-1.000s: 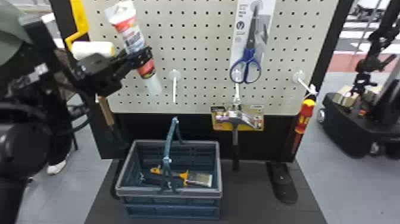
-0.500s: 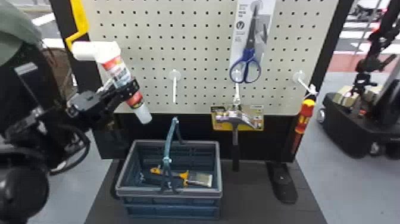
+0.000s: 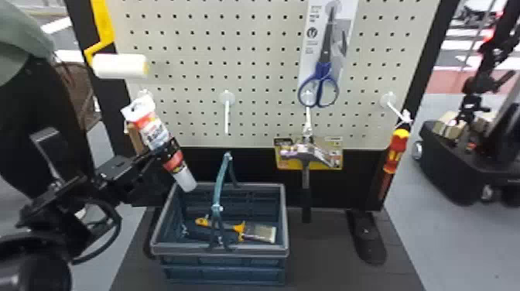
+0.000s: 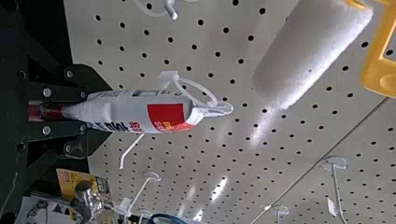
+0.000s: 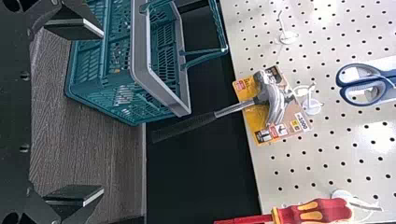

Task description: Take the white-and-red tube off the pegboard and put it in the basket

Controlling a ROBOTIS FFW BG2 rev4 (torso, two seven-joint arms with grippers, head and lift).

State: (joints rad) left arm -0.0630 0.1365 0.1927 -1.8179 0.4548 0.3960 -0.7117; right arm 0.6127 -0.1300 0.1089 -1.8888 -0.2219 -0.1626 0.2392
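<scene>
White-and-red tube point(image 3: 153, 133), one, tilted, white end lowest, in front of the pegboard point(image 3: 263, 77) | Left gripper point(image 3: 168, 151): pinching tube | Right gripper point(image 5: 102, 112): fingers spread | Basket point(image 3: 267, 251), one, below pegboard, near tube's lower end, paintbrush point(image 3: 259, 232) inside | Hammer point(image 3: 305, 178), one, hanging to basket's right

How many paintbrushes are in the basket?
1: the yellow-handled paintbrush, lying on the floor of the basket, bristles toward the right side. The front wall could hide more.
</scene>
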